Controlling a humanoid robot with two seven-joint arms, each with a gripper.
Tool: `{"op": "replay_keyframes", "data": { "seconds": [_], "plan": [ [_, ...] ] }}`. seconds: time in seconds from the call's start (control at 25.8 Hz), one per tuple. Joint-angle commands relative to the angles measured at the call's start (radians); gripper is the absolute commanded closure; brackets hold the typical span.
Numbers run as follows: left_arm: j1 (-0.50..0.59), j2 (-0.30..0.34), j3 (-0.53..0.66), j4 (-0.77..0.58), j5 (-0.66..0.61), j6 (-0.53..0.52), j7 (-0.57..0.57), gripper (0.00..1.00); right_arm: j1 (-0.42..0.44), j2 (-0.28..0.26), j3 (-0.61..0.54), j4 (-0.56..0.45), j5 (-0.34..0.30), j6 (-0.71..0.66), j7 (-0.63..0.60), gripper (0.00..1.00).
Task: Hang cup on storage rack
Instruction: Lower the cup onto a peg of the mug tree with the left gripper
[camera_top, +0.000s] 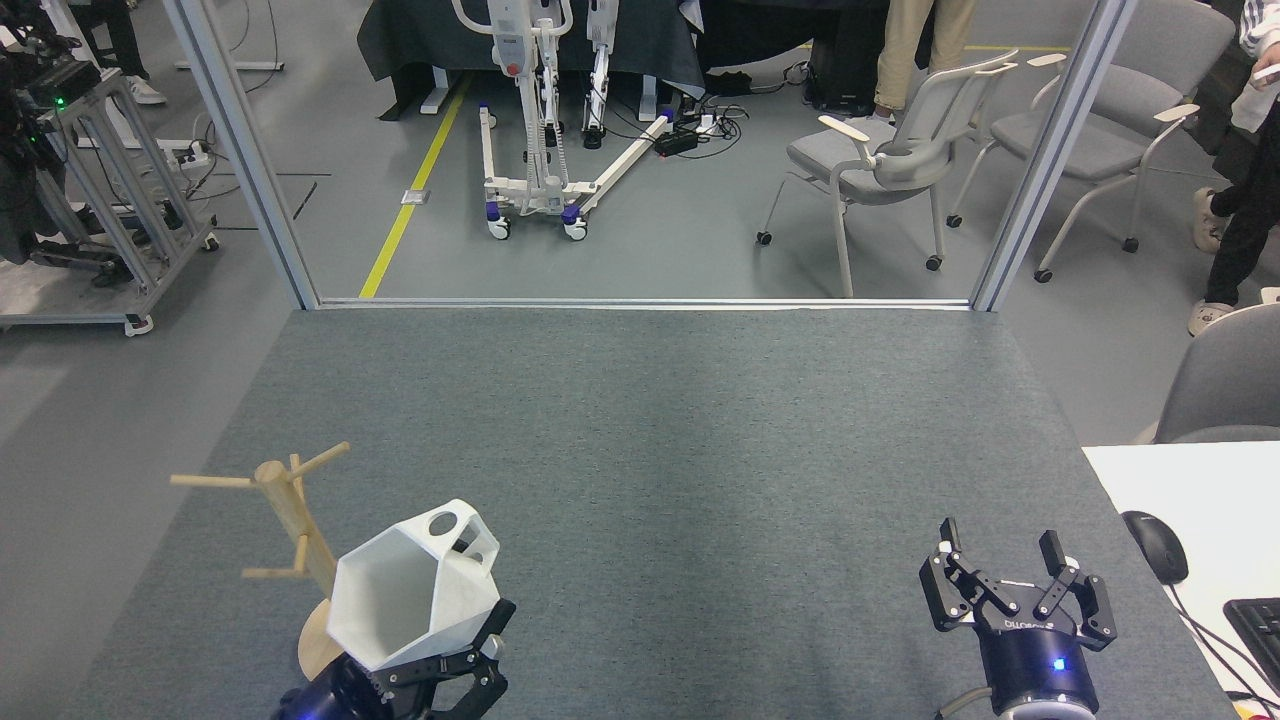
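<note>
cup (410, 590): lifted off the bench, tilted, just right of storage rack (300, 540)
left tool (425, 665): clamped on cup
right tool (1015, 590): wide, empty
left to do: handle onto peg

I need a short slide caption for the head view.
Left gripper holds the white cup beside the wooden storage rack; right gripper idle, open.
</note>
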Motion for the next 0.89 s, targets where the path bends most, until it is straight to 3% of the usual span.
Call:
{"op": "replay_keyframes", "data": {
  "seconds": [0.0, 0.15, 0.54, 0.85],
  "plan": [
    [0.014, -0.007, 0.067, 0.003, 0.003, -0.04, -0.002, 1.0, 0.0, 0.002, 0.001, 0.0, 0.001, 0.001, 0.0, 0.01],
    [0.024, -0.006, 0.166, 0.001, 0.006, -0.04, -0.002, 1.0, 0.002, 0.003, 0.001, 0.0, 0.003, 0.001, 0.0, 0.01],
    [0.156, -0.004, 0.196, -0.017, 0.004, -0.04, 0.0, 1.0, 0.01, 0.005, 0.001, 0.0, 0.001, 0.001, 0.0, 0.01],
    [0.182, -0.006, 0.192, -0.055, 0.006, -0.04, -0.005, 1.0, 0.014, 0.011, 0.0, 0.006, 0.001, 0.001, -0.006, 0.01]
  ]
}}
